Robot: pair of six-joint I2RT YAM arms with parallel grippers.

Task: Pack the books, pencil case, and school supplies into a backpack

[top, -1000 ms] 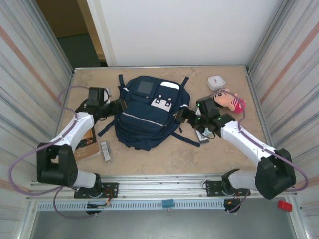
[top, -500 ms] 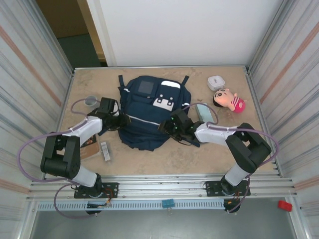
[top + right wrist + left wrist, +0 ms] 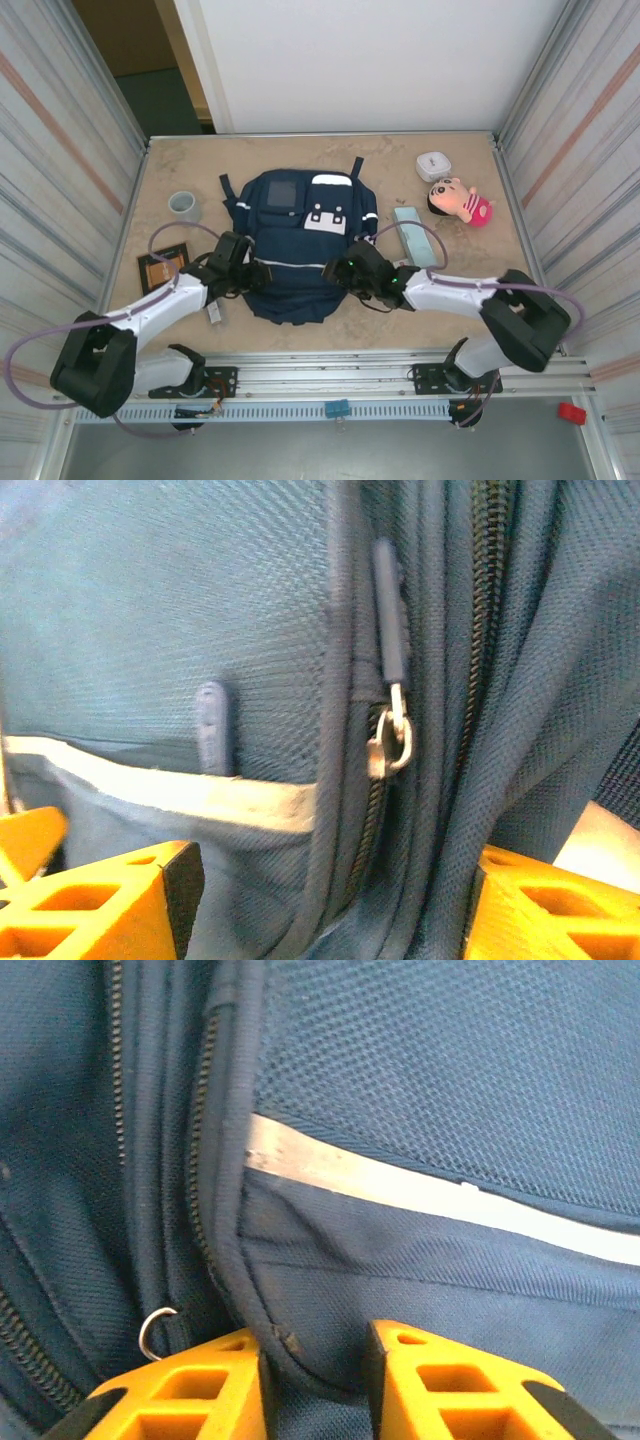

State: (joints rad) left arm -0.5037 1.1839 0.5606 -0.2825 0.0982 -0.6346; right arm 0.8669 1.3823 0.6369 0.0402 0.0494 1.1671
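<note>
step: getting the bag open | navy-blue fabric backpack [image 3: 300, 250] flat mid table [image 3: 500, 250], looks zipped | left fingers [image 3: 200, 1385] partly open, over its piped seam | right fingers [image 3: 110, 900] wide around the zipper, grip unclear | next: catch that pull, unzip

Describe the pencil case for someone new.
Find the navy backpack mid-table. Right of it lies the pencil case. It is long, narrow, pale teal; the white case and doll beyond it are short and rounded.
</note>
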